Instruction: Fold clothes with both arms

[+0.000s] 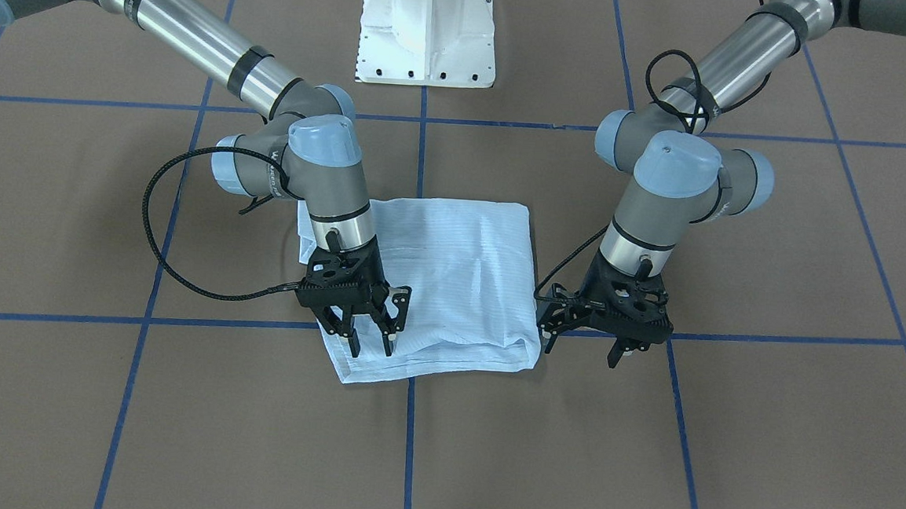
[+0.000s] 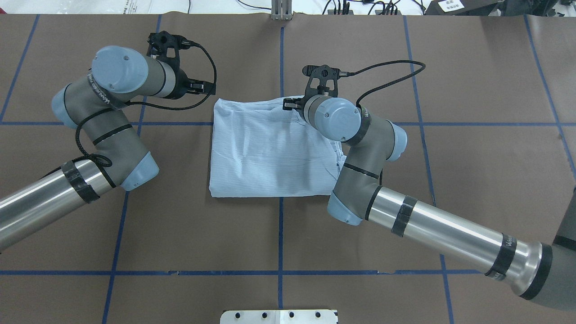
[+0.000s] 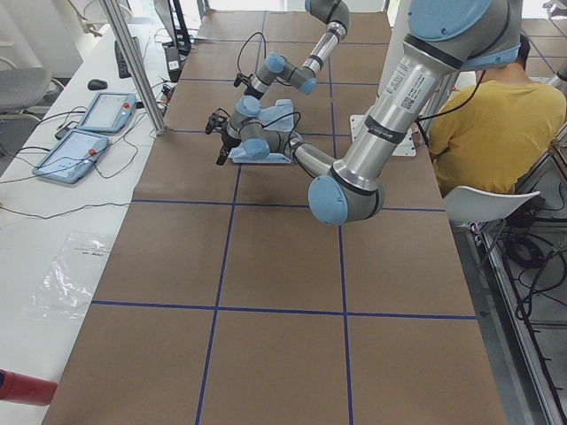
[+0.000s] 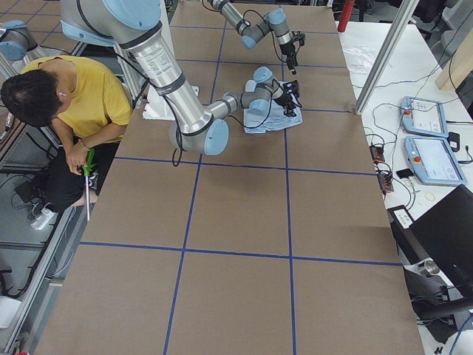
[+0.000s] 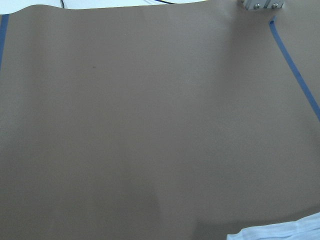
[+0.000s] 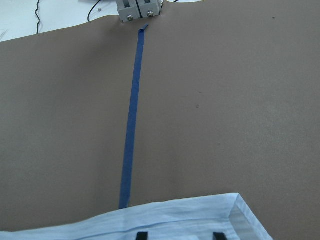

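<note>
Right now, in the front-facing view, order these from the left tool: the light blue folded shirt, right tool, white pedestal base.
1. The light blue folded shirt, just beside the left tool.
2. The black right tool, over the shirt's opposite side.
3. The white pedestal base, at the view's top.

Overhead and front-facing: table [image 2: 450,180] is viewed steeply downward from opposite sides, shirt [image 2: 270,148] shared mid-frame. Ends: viewed lengthwise, far. Wrists: held close, shirt edge shared.
</note>
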You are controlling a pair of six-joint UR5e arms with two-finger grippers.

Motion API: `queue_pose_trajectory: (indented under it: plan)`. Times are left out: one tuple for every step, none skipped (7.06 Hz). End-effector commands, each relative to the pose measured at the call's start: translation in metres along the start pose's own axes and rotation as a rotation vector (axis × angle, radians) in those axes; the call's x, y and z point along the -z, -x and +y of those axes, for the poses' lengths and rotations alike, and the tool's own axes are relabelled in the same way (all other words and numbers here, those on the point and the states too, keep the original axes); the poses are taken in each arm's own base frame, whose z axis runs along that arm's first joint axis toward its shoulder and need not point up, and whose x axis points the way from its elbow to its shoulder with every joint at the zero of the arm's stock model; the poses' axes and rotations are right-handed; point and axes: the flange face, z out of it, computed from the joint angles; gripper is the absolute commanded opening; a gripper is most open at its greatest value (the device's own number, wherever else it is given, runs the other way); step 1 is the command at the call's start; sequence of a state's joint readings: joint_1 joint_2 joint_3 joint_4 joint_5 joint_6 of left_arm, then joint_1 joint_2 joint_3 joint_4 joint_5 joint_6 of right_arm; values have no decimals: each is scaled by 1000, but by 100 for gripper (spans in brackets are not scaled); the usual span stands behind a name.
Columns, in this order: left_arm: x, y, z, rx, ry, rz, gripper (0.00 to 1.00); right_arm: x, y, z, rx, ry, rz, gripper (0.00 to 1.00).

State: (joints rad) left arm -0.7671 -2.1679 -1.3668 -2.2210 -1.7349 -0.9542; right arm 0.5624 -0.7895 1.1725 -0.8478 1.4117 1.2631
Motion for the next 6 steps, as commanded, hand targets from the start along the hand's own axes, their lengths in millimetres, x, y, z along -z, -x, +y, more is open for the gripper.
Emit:
queue_pose_trajectory:
  plan:
    - [-1, 2, 1, 2, 1, -1, 100, 2, 5, -1, -10, -2, -9, 0]
    - [-1, 2, 1, 2, 1, -1, 100, 1, 4, -1, -9, 0, -8, 0]
    - [-1, 1, 2, 1, 2, -1, 100, 2, 3, -2, -13, -2, -7, 0]
    - [-1, 1, 2, 2, 2, -1, 100, 2, -1, -7, -18, -8, -3, 0]
    - [-1, 1, 2, 4, 2, -1, 100, -1, -12, -15, -22, -16, 10, 0]
    - [-1, 1, 2, 4, 2, -1, 100, -5, -29, -20, -24, -23, 34, 0]
